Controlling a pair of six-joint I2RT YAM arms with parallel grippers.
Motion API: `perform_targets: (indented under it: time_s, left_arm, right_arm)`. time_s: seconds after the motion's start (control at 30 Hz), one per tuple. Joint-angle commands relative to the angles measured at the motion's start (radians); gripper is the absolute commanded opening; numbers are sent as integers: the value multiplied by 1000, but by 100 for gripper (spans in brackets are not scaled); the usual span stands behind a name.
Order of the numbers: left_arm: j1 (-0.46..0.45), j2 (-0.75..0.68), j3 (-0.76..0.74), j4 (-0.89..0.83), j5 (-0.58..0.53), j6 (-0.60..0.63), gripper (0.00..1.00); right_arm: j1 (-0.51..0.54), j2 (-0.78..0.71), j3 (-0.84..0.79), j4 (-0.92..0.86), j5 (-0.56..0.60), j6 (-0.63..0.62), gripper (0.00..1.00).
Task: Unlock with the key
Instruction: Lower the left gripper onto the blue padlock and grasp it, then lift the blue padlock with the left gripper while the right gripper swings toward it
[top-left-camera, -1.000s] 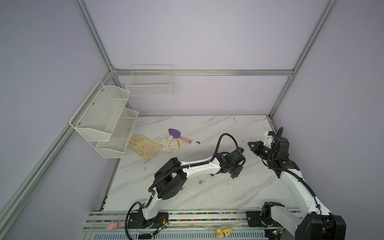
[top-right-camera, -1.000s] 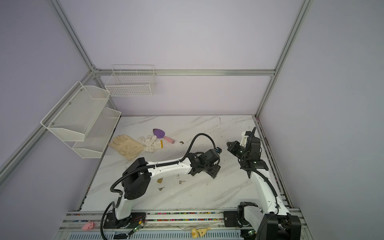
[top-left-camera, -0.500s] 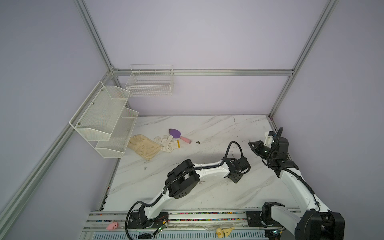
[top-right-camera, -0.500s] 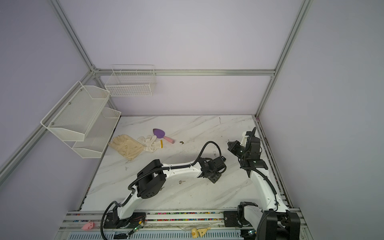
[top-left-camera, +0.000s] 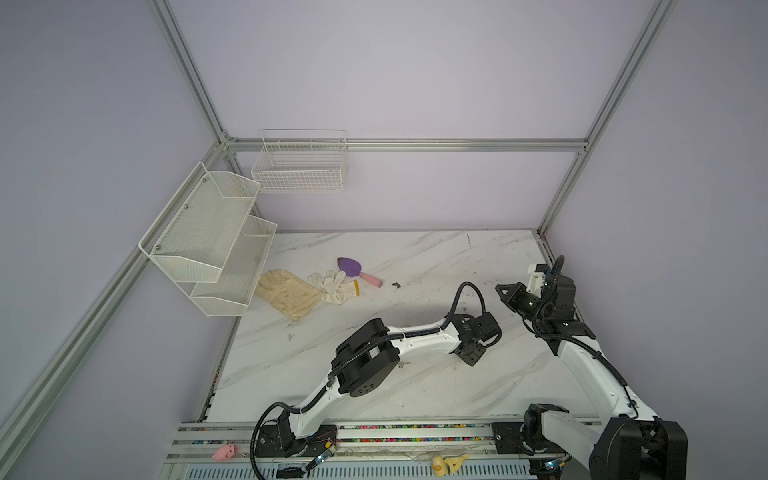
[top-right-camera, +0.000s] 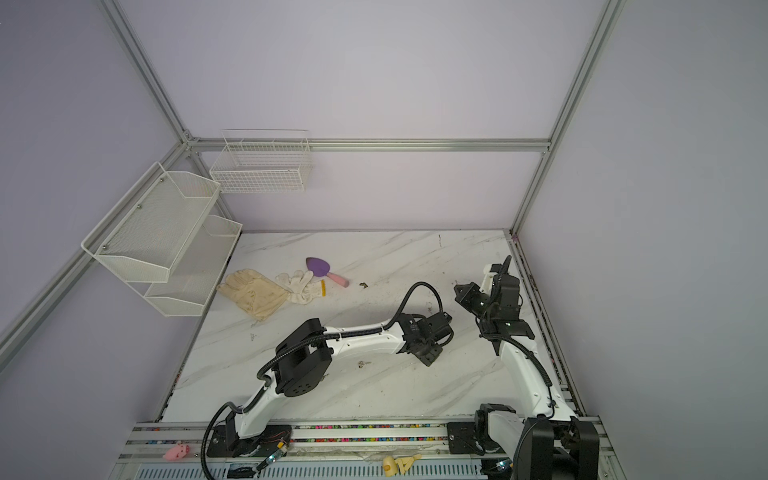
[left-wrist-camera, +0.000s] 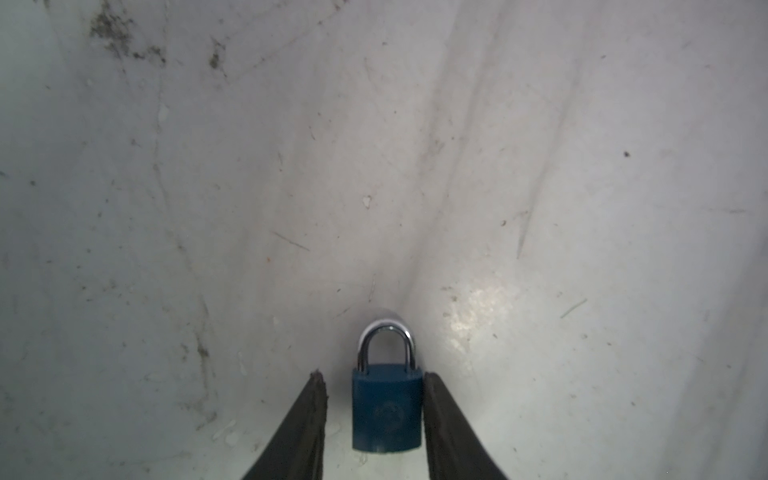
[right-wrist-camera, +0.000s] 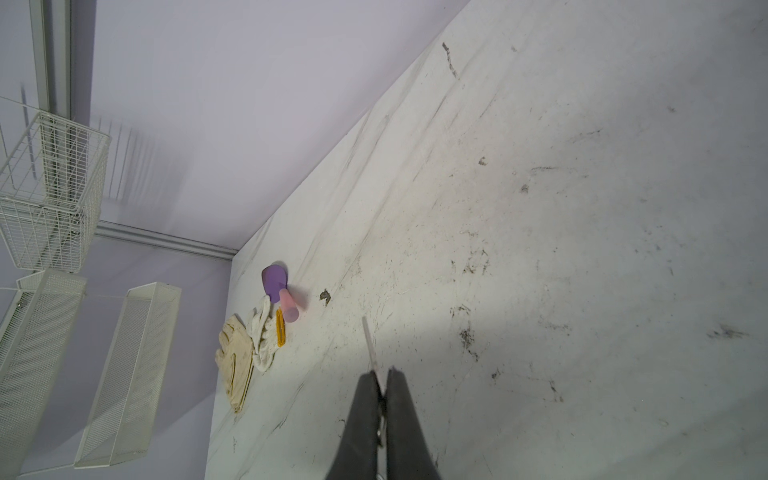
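White marble tabletop (top-left-camera: 415, 257), left arm (top-left-camera: 419, 338) stretched low across it, right arm (top-left-camera: 582, 365) lifted near the right edge, left gripper (left-wrist-camera: 375, 376) partly open astride a blue padlock (left-wrist-camera: 385, 411) lying flat on the marble, one finger touching its side, the other just clear, right gripper (right-wrist-camera: 381, 374) clamped on a silver key (right-wrist-camera: 369, 345), blade jutting past the tips

Robotics test cell. Aluminium framing (top-left-camera: 457, 144) encloses plain lilac panels (top-left-camera: 415, 62). Left arm (top-left-camera: 419, 338) and right arm (top-left-camera: 582, 365) stand on a base rail (top-left-camera: 415, 436) beside a marble-pattern tabletop (top-left-camera: 436, 257).
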Motion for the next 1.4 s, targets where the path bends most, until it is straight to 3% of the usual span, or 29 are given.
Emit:
perform_targets:
  time_s: [0.0,0.4,0.63,1.37]
  left_arm:
    - [-2,25,99,-18,22,-14,37]
    - [0,49,113,-39,1,-20,29]
    - [1,28,116,-51,10,-36,36]
    - [-4,3,88,-90,43,-32,33]
  right_arm:
    - [-5,-9,-19,42,-20,13,0]
    - [-4,-11,-31,59,-38,20,0]
    - [-5,-9,-32,70,-43,25,0]
    - [-5,-5,-33,81,-46,31,0]
